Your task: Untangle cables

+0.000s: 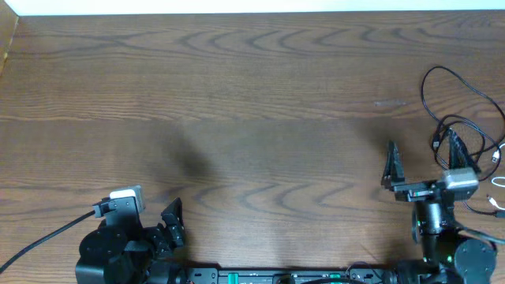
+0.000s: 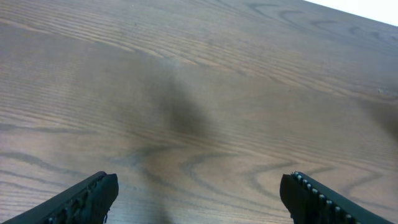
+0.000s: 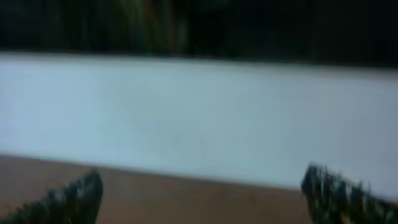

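Along the near edge of the table [image 1: 252, 95], the left gripper [image 1: 170, 222] is held high toward the near-left corner. In its wrist view its jaws are spread wide over bare wood, with nothing between them. It is well apart from anything it could work on.

The right gripper [image 1: 424, 162] stands nearer the near-right corner, a little farther in from the near edge. Its jaws are also spread wide and hold nothing. Its wrist view is blurred and tilted up toward the pale band past the far edge, so it shows no cord.

The cables [image 1: 465, 122] lie against the right edge, just beyond and to the right of that gripper. The black ones form loose overlapping loops that run away from the near edge toward the far-right corner. From above, the gripper's right finger seems to lie over the nearest black strand, but whether it touches I cannot tell. A white cable [image 1: 497, 184] shows beside the gripper's wrist, close to the right edge and partly cut off by the frame.

The right arm is plainly the nearer one. The bundle lies forward and to the right of its open jaws, so the next move likely calls for a short shift rightward and a tilt down.
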Available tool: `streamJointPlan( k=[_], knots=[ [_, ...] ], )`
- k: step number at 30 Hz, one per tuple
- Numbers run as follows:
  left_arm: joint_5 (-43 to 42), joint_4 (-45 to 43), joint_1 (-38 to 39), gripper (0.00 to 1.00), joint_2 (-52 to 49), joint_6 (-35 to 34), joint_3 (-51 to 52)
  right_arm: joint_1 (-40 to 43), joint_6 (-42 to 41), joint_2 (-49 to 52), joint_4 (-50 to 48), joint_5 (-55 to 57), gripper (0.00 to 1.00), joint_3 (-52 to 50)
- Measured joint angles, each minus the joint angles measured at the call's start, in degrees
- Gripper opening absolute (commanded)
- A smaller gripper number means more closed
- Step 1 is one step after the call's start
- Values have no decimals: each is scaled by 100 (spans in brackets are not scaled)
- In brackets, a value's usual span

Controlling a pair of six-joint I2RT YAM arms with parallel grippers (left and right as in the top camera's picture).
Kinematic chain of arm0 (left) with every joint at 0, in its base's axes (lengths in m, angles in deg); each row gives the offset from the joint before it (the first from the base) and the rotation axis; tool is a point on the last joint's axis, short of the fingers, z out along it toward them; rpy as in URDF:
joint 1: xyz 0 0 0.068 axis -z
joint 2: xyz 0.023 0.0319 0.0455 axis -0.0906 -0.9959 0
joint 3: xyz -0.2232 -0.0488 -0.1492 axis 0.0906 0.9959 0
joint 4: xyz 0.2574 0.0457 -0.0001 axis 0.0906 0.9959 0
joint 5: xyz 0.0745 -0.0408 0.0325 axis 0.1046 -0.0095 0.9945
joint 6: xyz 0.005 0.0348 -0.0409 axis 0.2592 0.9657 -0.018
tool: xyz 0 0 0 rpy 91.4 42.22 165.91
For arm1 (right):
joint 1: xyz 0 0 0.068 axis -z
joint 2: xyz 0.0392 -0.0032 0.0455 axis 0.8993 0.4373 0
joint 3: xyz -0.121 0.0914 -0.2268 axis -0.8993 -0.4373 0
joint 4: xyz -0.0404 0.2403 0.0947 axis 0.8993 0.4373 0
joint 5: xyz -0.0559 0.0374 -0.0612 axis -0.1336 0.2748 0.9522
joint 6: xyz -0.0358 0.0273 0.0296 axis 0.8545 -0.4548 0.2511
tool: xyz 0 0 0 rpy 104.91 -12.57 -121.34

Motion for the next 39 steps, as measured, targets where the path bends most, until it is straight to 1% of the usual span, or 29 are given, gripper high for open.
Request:
streamJointPlan(
  k=[1,3,6,9,11,13,18,26,29,39],
  knots=[
    [0,2,0,88,2,2,0,0,4,-111,-461,35,99,-262],
    [0,-2,0,89,0,2,2,2,11,-483,-1084,146,99,-859],
    [0,0,0,88,0,0,2,4,13,-850,-1233,278,99,-1364],
    [0,-2,0,88,0,0,2,11,42,-881,-1281,365,99,-1563],
    [0,-2,0,88,0,2,2,17,144,-892,-1099,409,99,-1668],
    [0,-4,0,88,0,2,2,31,391,-898,-632,459,99,-1698],
    [0,-2,0,88,0,2,2,33,645,-898,999,457,99,-1703],
    [0,0,0,88,0,2,2,35,745,-896,964,544,99,-1703],
    [0,-2,0,88,0,0,2,208,745,-896,970,658,99,-1703],
    [0,-2,0,88,0,2,2,258,745,-896,968,693,99,-1703]
  ],
)
